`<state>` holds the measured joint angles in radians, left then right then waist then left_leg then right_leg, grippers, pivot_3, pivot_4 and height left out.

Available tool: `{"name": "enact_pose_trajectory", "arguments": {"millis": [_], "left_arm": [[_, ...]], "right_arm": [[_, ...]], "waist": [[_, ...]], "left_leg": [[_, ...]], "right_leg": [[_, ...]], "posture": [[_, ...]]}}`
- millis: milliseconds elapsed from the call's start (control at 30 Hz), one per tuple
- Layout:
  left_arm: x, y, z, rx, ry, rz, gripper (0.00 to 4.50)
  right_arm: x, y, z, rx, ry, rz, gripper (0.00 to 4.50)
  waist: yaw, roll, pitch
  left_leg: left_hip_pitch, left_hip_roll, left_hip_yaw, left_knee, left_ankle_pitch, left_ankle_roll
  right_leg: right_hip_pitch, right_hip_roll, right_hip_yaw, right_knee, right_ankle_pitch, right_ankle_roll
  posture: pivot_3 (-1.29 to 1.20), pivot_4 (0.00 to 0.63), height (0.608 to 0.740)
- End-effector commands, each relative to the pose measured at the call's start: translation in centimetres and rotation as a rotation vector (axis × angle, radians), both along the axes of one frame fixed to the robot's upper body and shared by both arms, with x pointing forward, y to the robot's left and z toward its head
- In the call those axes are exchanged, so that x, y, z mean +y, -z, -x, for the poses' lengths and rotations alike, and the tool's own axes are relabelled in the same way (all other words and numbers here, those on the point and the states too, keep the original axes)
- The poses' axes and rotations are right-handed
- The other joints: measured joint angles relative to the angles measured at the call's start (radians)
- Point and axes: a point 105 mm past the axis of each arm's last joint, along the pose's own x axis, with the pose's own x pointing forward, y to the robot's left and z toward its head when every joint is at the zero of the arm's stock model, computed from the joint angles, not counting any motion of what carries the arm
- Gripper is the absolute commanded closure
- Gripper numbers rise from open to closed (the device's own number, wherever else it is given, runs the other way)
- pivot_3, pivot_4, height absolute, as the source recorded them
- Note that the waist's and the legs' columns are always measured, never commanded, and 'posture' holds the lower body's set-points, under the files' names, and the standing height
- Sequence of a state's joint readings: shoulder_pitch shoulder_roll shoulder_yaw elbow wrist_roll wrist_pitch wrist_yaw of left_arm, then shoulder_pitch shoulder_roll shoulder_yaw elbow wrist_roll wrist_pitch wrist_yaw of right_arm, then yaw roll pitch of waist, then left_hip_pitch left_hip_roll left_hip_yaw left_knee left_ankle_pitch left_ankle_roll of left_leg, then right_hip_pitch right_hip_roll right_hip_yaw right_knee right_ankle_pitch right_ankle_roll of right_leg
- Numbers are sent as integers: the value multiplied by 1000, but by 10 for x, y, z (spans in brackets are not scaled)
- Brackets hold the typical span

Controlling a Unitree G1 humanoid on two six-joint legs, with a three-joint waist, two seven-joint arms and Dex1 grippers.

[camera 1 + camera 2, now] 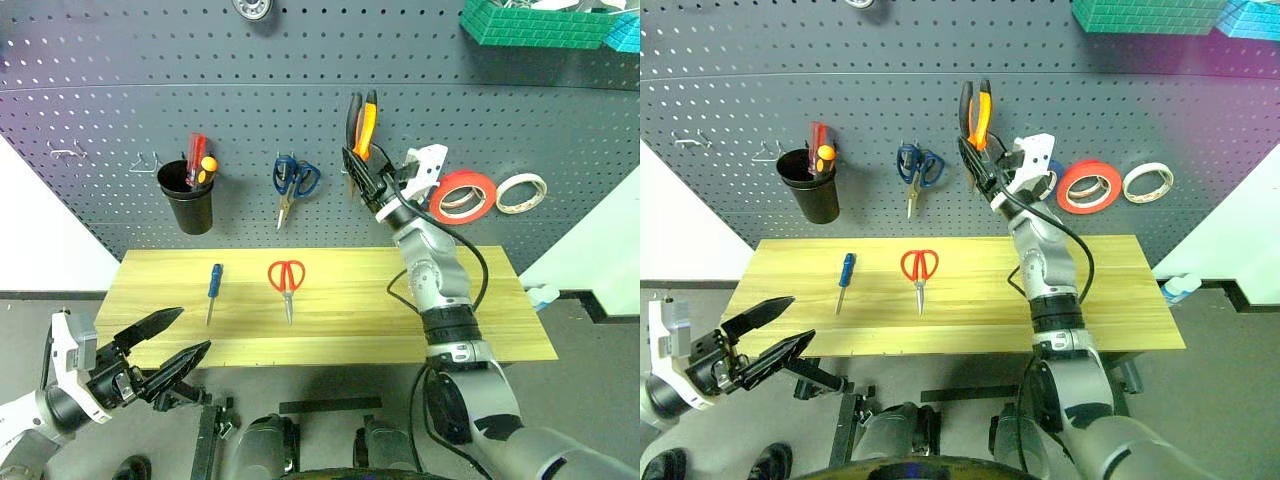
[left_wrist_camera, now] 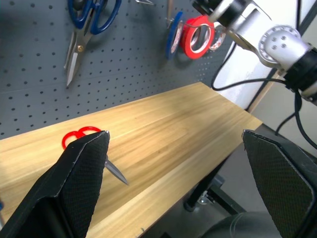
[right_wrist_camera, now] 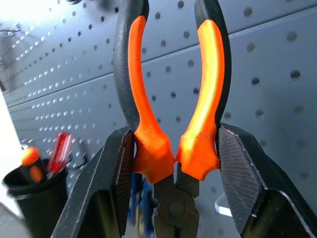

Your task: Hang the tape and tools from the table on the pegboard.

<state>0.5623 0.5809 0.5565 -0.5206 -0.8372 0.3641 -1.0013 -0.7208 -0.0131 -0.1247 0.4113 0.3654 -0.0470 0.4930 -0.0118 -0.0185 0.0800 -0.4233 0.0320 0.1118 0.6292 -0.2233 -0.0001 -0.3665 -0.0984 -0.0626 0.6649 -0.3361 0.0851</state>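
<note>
- The right gripper [image 1: 362, 165] is raised in front of the pegboard [image 1: 120, 120]; its jaws are closed on the pliers [image 1: 362, 122], which they hold near the joint, with the orange-and-black handles pointing up
- In the right wrist view the two black fingers [image 3: 106, 193] press on the lower ends of both handles, one on each side
- The left gripper [image 1: 170, 350] is low, in front of the near edge of the bench [image 1: 400, 330], at its left end; its jaws are wide open and hold nothing
- The red tape [image 1: 463, 196] hangs on the pegboard, just to the right of the right gripper, and a whitish roll [image 1: 521, 193] hangs beside it, further right
- The small blue-handled screwdriver [image 1: 213, 290] lies on the left part of the bench, with the handle toward the pegboard
- The red-handled scissors [image 1: 287, 285] lie near the middle of the bench, with the blades pointing to the near edge
- Blue-handled scissors [image 1: 292, 185] hang on the pegboard above them
- A black cup [image 1: 187, 205] hangs further left, with red and orange screwdrivers [image 1: 198, 165] inside
</note>
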Motion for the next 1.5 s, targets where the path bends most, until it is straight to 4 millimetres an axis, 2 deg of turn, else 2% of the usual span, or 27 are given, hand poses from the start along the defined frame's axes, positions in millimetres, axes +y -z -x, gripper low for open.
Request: {"name": "enact_pose_trajectory", "arguments": {"millis": [33,167,433,567,767,867,1233,1500], "left_arm": [[-3,-9,4,-44,-2,-20,0],[-3,-11,6,-46,-12,-24,0],[-5,-14,6,-45,-23,-28,0],[-4,-15,6,-43,-22,-29,0],[-3,-17,7,-42,-19,-37,0],[-2,-17,9,-37,-21,-38,0],[-2,-18,15,-26,-29,-41,0],[-4,-21,18,-19,-29,-46,0]], "right_arm": [[3,-33,-3,-110,18,-35,2367],[5,-45,-10,-152,60,-42,2367],[8,-54,-13,-228,149,-14,2367],[4,-50,-20,-243,250,29,2367],[10,-33,-26,-210,276,60,2367],[12,-33,-28,-206,278,58,2367],[19,-57,-31,-252,278,21,2367],[7,-39,-39,-205,376,86,2367]], "waist": [[1,0,0],[2,0,0],[2,0,-1],[3,0,-1],[4,0,-2],[3,0,-2],[21,0,-2],[28,0,-3]], "left_leg": [[0,0,0,0,0,0],[0,0,0,0,0,0],[0,0,0,0,0,0],[0,0,0,0,0,0],[0,0,0,0,0,0],[0,0,0,0,0,0],[1,0,0,0,0,0],[1,0,0,1,0,0]], "right_leg": [[0,0,0,0,0,0],[0,0,0,0,0,0],[0,0,0,0,0,0],[0,0,0,1,0,0],[0,1,0,1,0,0],[0,1,0,1,0,0],[1,1,0,1,0,0],[2,1,0,1,0,0]], "posture": [[173,0,740],[183,0,740],[200,0,740],[208,0,740],[224,0,740],[231,0,740],[262,0,740],[276,0,740]]}}
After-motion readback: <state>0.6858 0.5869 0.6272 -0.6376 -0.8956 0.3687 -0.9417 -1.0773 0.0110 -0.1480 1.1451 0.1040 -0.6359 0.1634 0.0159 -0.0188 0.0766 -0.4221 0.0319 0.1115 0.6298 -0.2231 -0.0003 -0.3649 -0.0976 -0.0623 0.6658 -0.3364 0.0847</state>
